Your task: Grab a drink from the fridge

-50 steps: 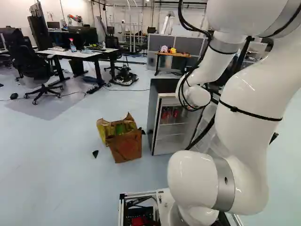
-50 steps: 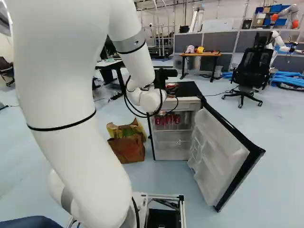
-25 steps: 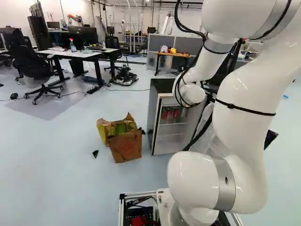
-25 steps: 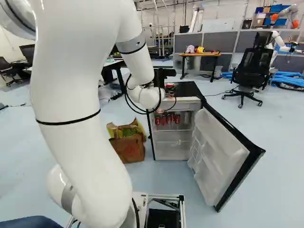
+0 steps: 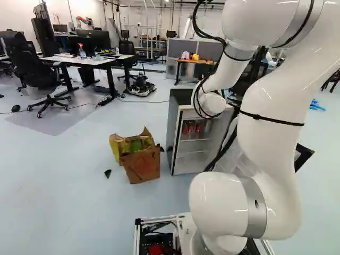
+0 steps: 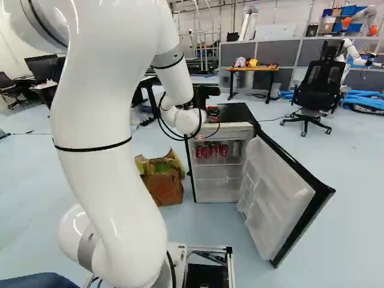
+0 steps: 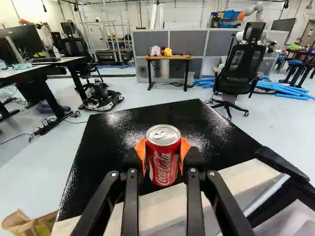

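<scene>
In the left base view, right of centre, the arm (image 5: 273,127) hides much of the fridge door (image 6: 273,183). Lower left in the right base view, 1 blue thing (image 6: 45,281) is cut off.

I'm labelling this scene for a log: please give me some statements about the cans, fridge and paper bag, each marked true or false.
1. The pincer holds a red can between its orange pads. True.
2. The fridge door is shut. False: the door stands wide open.
3. Red drinks stand inside the fridge. True.
4. The held can lies on its side. False: it is upright.
5. The paper bag sits on the fridge. False: the bag is on the floor.
</scene>
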Motion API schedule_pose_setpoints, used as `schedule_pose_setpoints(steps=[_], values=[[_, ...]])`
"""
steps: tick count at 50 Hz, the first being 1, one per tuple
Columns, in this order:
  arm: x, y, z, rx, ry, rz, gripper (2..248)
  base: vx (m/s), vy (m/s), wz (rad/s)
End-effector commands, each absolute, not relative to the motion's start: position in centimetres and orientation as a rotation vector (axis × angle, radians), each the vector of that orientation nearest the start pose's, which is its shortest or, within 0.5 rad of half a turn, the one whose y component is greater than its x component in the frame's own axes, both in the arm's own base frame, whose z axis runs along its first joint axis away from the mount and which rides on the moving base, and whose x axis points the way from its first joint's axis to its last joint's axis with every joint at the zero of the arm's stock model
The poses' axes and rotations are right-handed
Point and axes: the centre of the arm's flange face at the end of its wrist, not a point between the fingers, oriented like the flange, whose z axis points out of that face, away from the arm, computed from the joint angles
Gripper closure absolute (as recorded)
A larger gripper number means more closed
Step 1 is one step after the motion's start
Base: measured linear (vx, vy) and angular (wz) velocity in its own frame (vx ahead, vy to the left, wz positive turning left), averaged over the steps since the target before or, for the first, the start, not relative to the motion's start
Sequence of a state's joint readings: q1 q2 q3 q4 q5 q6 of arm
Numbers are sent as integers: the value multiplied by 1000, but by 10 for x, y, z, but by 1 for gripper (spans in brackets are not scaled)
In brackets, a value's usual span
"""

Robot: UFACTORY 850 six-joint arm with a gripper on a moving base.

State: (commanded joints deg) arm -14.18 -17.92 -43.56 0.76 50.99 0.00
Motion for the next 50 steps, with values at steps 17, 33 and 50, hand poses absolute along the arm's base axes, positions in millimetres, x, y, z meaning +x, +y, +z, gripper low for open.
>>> schedule_pose_setpoints(steps=[17, 33, 50], values=[[526, -122, 394, -2559, 313, -2036, 159, 0, 0, 0], [526, -122, 394, -2563, 313, -2031, 159, 0, 0, 0], [526, -122, 394, -2563, 313, -2031, 159, 0, 0, 0]])
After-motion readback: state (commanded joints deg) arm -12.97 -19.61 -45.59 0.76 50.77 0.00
